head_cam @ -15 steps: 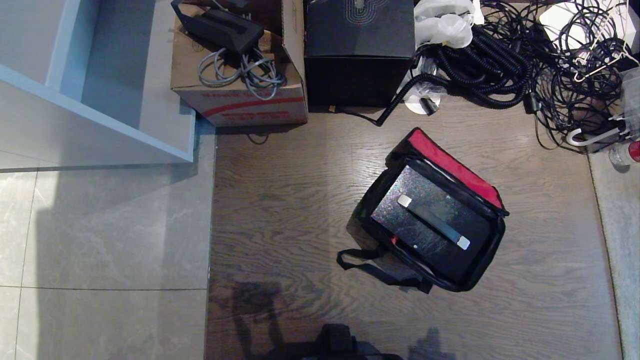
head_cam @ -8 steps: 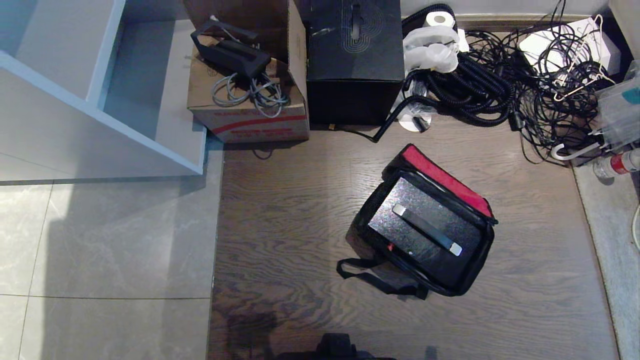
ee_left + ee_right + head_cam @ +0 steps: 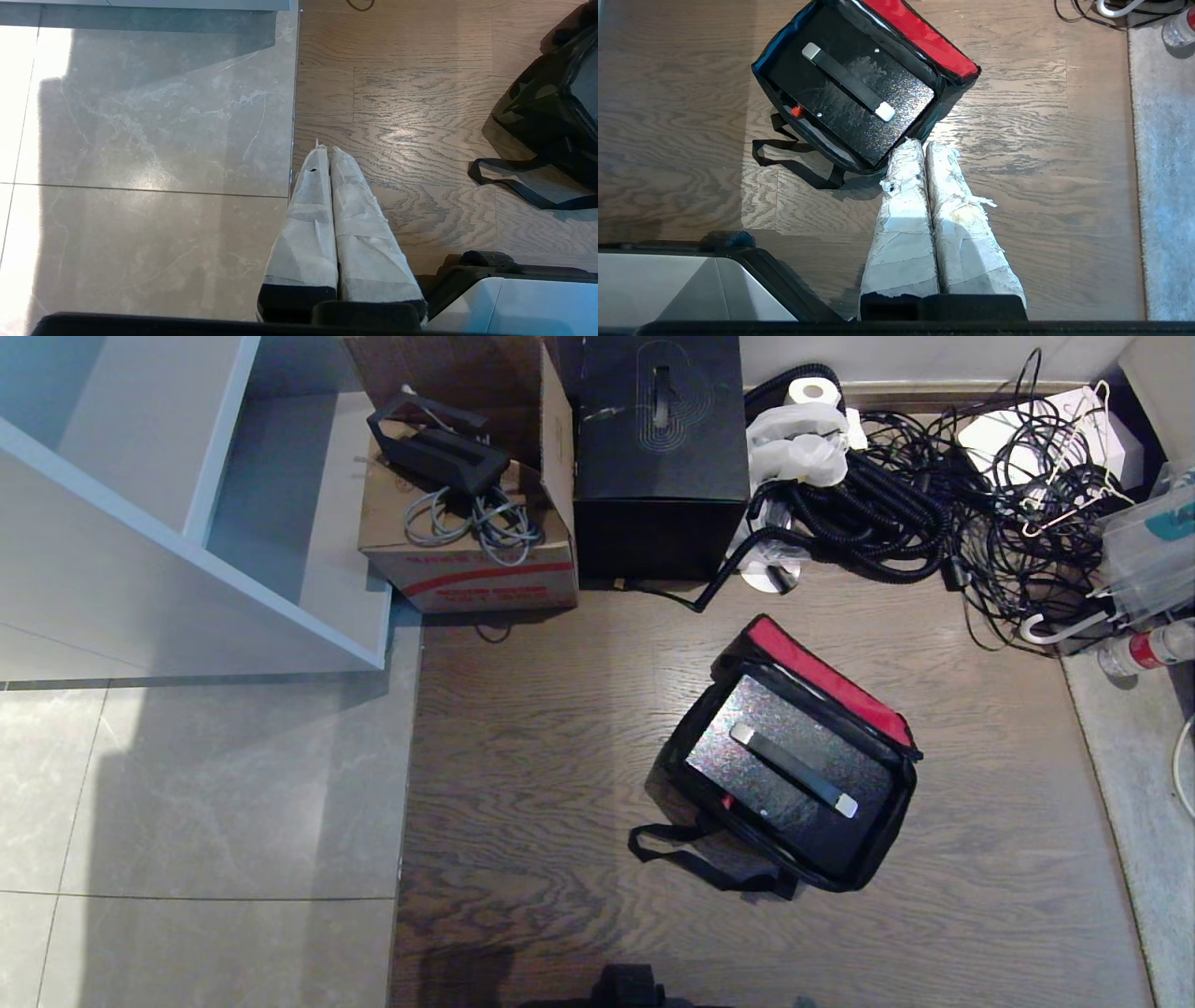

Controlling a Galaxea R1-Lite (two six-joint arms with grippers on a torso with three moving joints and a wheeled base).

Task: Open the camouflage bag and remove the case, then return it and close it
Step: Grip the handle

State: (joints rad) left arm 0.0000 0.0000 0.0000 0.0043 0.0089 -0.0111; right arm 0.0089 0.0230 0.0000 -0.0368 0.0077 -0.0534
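Observation:
The camouflage bag (image 3: 882, 840) lies open on the wooden floor, its red inner rim (image 3: 826, 679) folded back at the far side. Inside it rests the case (image 3: 742, 756), glittery black with a dark handle (image 3: 794, 770) capped in silver. A black strap (image 3: 691, 859) trails from the bag's near side. In the right wrist view my right gripper (image 3: 920, 142) is shut and empty, just short of the bag's near corner (image 3: 878, 165); the red zip pull (image 3: 797, 111) shows beside the case (image 3: 859, 107). My left gripper (image 3: 327, 149) is shut and empty over the floor, the bag's camouflage side (image 3: 532, 98) well off to one side.
Behind the bag stand a plain black box with a line pattern (image 3: 661, 420) and a cardboard box (image 3: 467, 569) holding cables. A tangle of black cords (image 3: 934, 504) fills the back right. A white shelf unit (image 3: 187, 523) stands at the left over grey tiles (image 3: 187, 803).
The whole head view has shifted: the scene has slid down and shrunk a little, showing more of the back wall. The bag, the case and both grippers keep their places.

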